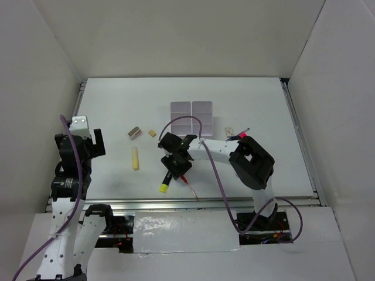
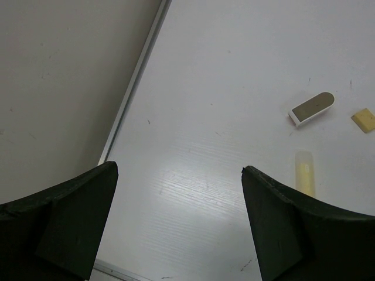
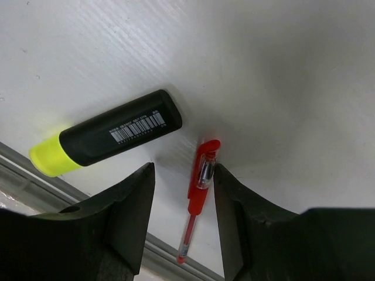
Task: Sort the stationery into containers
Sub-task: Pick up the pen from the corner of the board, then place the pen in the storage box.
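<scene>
My right gripper [image 1: 177,168] [image 3: 184,171] is open and low over the table's near edge. A red pen [image 3: 201,175] lies on the table between its fingers, close against the right finger [image 3: 234,199]. The pen's tip also shows in the top view [image 1: 191,189]. A yellow-black highlighter [image 3: 111,140] [image 1: 166,184] lies just left of the left finger. My left gripper [image 1: 95,143] [image 2: 179,170] is open and empty at the table's left. The white containers [image 1: 191,109] stand behind the right gripper.
A metal clip [image 1: 134,133] [image 2: 312,109], a tan eraser [image 1: 152,133] [image 2: 363,119] and a pale yellow stick [image 1: 135,158] [image 2: 304,173] lie left of centre. A pink-black highlighter [image 1: 237,136] and a small pale piece [image 1: 229,131] lie right of the containers. White walls surround the table.
</scene>
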`<state>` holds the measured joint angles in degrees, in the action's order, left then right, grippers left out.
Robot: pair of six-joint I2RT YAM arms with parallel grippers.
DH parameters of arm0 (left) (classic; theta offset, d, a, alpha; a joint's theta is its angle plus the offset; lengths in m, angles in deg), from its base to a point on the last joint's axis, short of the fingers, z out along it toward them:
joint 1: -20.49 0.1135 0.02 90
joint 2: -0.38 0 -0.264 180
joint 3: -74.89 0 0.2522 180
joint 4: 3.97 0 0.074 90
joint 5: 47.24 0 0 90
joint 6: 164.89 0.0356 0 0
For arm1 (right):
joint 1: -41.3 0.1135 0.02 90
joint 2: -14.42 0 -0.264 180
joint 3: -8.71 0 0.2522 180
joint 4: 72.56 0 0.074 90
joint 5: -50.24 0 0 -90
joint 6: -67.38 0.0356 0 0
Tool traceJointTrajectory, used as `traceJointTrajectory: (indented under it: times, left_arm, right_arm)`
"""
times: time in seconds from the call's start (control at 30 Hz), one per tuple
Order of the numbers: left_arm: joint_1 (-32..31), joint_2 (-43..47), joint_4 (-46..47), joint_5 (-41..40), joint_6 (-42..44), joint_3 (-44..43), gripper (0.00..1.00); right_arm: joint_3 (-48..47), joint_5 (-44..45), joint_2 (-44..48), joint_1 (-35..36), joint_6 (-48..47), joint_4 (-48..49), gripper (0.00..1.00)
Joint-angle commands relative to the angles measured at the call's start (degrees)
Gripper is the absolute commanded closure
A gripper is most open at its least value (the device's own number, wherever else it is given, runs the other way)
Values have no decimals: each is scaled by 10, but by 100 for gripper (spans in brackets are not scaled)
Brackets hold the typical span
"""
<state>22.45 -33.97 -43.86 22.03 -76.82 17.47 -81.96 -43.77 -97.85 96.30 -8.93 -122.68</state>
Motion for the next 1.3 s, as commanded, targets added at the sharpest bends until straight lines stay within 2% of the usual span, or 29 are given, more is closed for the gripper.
traceJointTrajectory:
  times: [0.0,0.1,0.2,0.3,0.33,0.47,0.53,0.57,0.67,0.83,0.9,0.97,1.0,1.1,1.17,1.2,1.27]
  left_arm:
    - [3,9,23,-4,-7,6,1]
    - [4,14,23,-1,-8,13,1]
    - [4,16,25,1,-5,19,1]
    - [4,12,32,1,-3,20,1]
    - [2,10,32,2,-3,18,1]
    - [3,13,32,24,6,13,1]
    - [3,23,29,50,12,12,1]
    - [2,29,33,60,38,16,1]
    - [2,46,48,99,35,28,1]
    - [4,60,71,155,28,39,1]
    - [2,62,74,196,29,37,1]
    - [3,62,78,212,26,39,1]
    - [3,62,82,219,29,39,1]
    - [3,58,92,231,38,40,1]
    - [4,52,94,238,53,35,1]
    - [2,48,100,240,55,32,1]
    - [3,38,103,240,56,31,1]
  right_arm:
    - [-20,-9,-24,-12,4,-36,48]
    - [-17,-13,-30,-20,4,-33,54]
    - [-17,-12,-39,-24,1,-29,71]
    - [-19,-5,-45,-24,-6,-31,96]
    - [-21,4,-45,-24,-12,-33,100]
    - [-34,3,3,-28,-40,-36,100]
    - [-44,5,75,-37,-60,-28,100]
    - [-48,10,105,-42,-69,-2,100]
    - [-52,21,238,-69,-111,76,100]
    - [-61,-11,307,-134,-131,220,100]
    - [-51,-26,321,-154,-150,285,100]
    - [-38,-27,324,-178,-147,390,100]
    - [-40,-28,310,-195,-143,440,100]
    - [-40,-21,272,-215,-118,506,100]
    - [-5,-15,253,-228,-120,593,100]
    - [10,-13,246,-232,-118,667,100]
    - [34,-8,235,-237,-118,725,100]
